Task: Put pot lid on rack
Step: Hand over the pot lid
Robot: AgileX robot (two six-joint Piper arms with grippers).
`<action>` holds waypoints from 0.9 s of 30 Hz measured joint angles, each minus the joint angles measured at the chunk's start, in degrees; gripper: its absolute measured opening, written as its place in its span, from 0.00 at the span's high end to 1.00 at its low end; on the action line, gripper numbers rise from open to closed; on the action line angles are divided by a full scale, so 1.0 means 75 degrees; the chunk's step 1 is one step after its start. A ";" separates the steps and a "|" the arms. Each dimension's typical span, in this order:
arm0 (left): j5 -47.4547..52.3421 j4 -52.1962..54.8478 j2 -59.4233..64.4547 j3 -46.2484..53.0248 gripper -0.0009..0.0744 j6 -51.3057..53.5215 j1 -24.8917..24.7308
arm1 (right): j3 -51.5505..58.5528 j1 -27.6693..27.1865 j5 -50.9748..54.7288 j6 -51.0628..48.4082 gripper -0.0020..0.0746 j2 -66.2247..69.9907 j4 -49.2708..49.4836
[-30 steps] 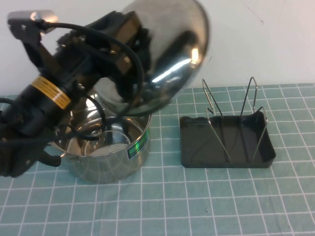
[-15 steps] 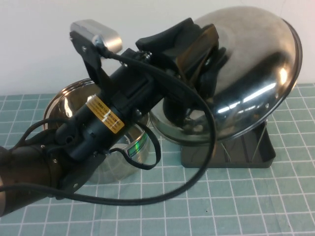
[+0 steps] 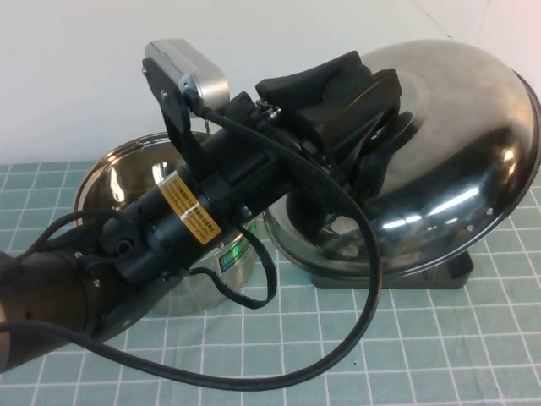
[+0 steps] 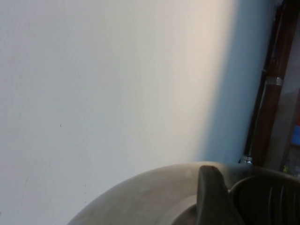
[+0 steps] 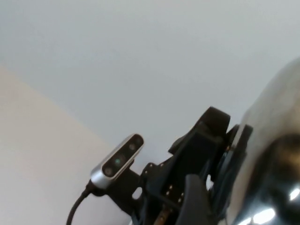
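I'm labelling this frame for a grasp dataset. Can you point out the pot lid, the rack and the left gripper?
pot lid [image 3: 456, 169]: high view, on its shiny domed outer surface.
rack [image 3: 461, 269]: high view, on the tray corner showing below the lid.
left gripper [image 3: 380, 127]: high view, at the fingertips closed around the lid's knob.

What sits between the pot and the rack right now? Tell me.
In the high view, the left gripper holds the tilted pot lid above that stretch, hiding most of the rack; the mat beside the pot is bare. The right gripper is unseen.
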 joint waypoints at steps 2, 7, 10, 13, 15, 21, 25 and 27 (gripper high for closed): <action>0.0000 0.0020 0.0000 0.0000 0.57 -0.0053 0.0000 | -0.0094 0.0000 0.0006 0.0000 0.35 0.0212 0.0005; 0.0000 0.0020 0.0000 0.0000 0.57 -0.0092 0.0000 | -0.0106 0.0000 0.0146 -0.0030 0.35 0.0859 0.0005; 0.0000 0.0020 0.0000 0.0000 0.57 -0.0104 0.0000 | -0.0106 0.0000 0.0515 -0.0030 0.35 0.1146 0.0005; 0.0000 0.0033 0.0000 0.0000 0.57 -0.0104 0.0000 | -0.0160 0.0000 0.0916 -0.0150 0.38 0.1406 0.0005; 0.0000 0.0037 0.0000 0.0000 0.57 -0.0104 0.0000 | -0.0232 0.0000 0.1156 -0.0321 0.45 0.1562 0.0005; 0.0020 0.0016 0.0000 0.0000 0.57 -0.0120 0.0000 | -0.0657 0.0000 0.1647 -0.0427 0.81 0.1762 0.0117; -0.0091 -0.0025 0.0000 0.0000 0.57 -0.0206 0.0000 | -0.0821 0.0000 0.1760 -0.0477 0.81 0.1809 0.0119; -0.0091 -0.0053 0.0000 0.0000 0.57 -0.0219 0.0000 | -0.0835 0.0000 0.1814 -0.0632 0.81 0.1822 0.0119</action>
